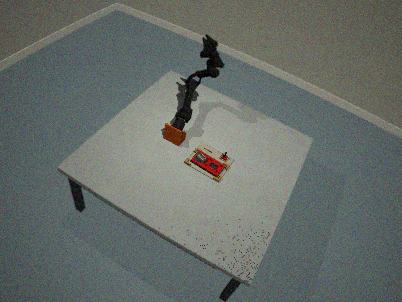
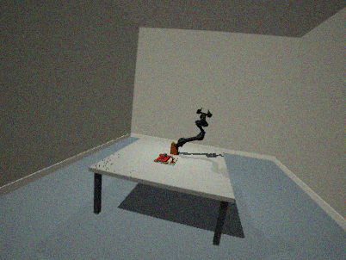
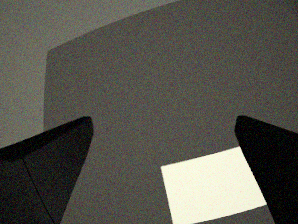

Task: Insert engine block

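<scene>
The grey engine block (image 1: 201, 157) sits at the left end of the red car body (image 1: 206, 164) (image 2: 163, 159), which lies on a pale board. How deep the block sits, and which way its slot faces, is too small to tell. My gripper (image 2: 205, 111) (image 3: 164, 120) is open and empty, raised high above the table and well away from the car body. In the wrist view its two black fingers stand wide apart with only the room behind them.
The white table (image 1: 135, 170) (image 2: 194, 181) carries the arm, with an orange block (image 1: 174, 135) (image 2: 174, 148) at its base. A small red part with a dark upright tip (image 1: 225, 156) is at the board's far right corner. A bright pale rectangle (image 3: 212, 185) shows in the wrist view.
</scene>
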